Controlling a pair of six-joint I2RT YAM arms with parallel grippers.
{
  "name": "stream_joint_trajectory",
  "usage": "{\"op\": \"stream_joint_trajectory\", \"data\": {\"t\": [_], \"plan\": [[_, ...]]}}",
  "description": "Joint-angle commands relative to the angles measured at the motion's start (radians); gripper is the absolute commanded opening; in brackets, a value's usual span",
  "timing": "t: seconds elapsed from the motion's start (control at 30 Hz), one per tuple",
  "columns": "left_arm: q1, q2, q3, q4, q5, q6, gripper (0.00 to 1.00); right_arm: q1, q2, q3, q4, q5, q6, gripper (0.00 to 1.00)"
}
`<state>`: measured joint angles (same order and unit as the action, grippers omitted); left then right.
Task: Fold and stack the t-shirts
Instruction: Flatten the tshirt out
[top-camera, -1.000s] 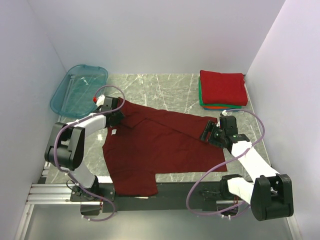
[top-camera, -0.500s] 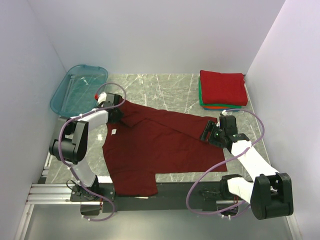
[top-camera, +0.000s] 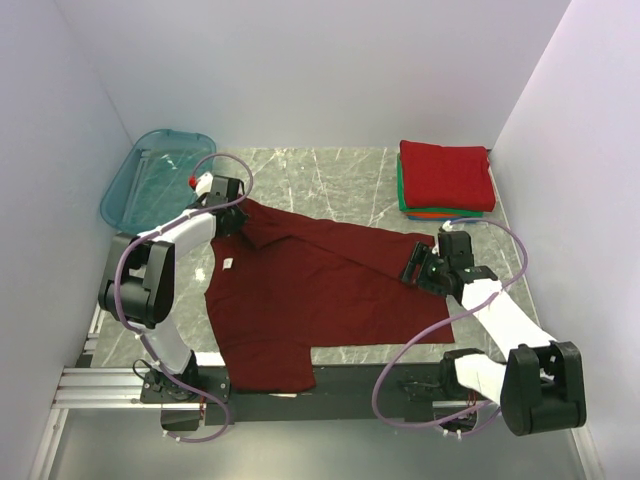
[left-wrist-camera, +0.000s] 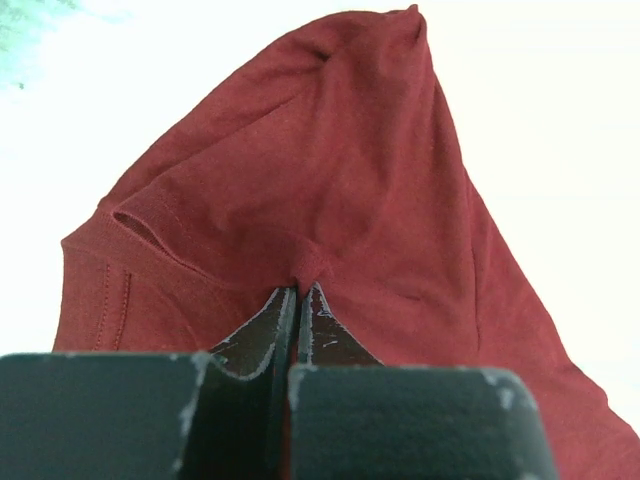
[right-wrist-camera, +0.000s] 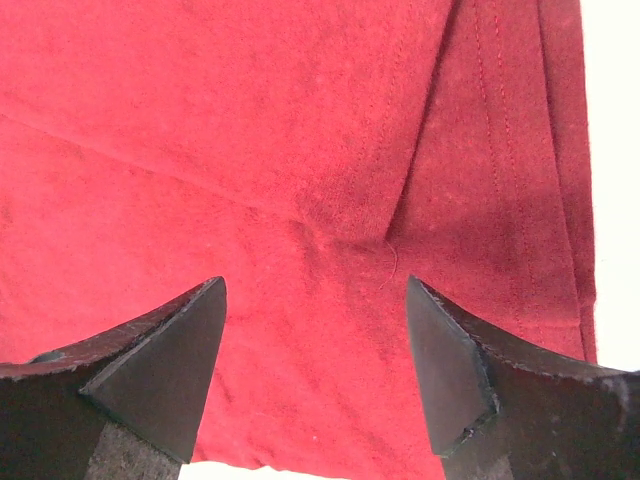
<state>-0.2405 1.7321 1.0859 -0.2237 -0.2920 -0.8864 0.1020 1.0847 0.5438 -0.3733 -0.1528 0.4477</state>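
As I read the overhead view, the marble bench (top-camera: 330, 170) takes up the middle of the frame, and the maroon t-shirt (top-camera: 320, 290) lies opened out across its middle, reaching from the left arm to the right arm. The shirt's near-left part lies over the bench's near edge. It is creased, not flat, with a diagonal fold line running from the far left toward the right arm. At the far left corner sits a translucent teal tub (top-camera: 125, 170), apart from the shirt. At the far right corner I see a stack of folded t-shirts (top-camera: 445, 175), bright red on top, with green and orange edges showing beneath; it is only a small gap away from the maroon one. The left pincer (left-wrist-camera: 300, 290) is at the shirt's far-left corner, jaws pressed together on a small pinch of maroon cloth, and in its wrist view the fabric rises in a tent from that pinch. The right pincer (right-wrist-camera: 315, 285) stands wide at the shirt's right edge, both fingertips over the cloth beside a stitched hem; I cannot tell whether they touch it. A small white neck label (top-camera: 228, 264) shows on the shirt near the left arm.
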Motion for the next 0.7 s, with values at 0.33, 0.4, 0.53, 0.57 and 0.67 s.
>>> {"op": "stream_joint_trajectory", "data": {"t": [0.33,0.4,0.53,0.57,0.67], "plan": [[0.004,-0.075,0.037,0.006,-0.001,0.033,0.01,-0.004,0.165,0.085,0.076,0.047,0.034,0.69],[0.004,-0.077,0.043,0.0,-0.002,0.037,0.01,-0.004,0.188,0.093,0.08,0.053,0.037,0.68],[0.004,-0.066,0.051,-0.003,0.004,0.044,0.01,-0.004,0.247,0.111,0.08,0.047,0.034,0.54],[0.004,-0.065,0.051,-0.003,0.005,0.044,0.01,-0.004,0.25,0.113,0.08,0.044,0.032,0.52],[0.004,-0.062,0.046,0.004,0.005,0.046,0.01,-0.004,0.25,0.107,0.088,0.032,0.039,0.49]]}}
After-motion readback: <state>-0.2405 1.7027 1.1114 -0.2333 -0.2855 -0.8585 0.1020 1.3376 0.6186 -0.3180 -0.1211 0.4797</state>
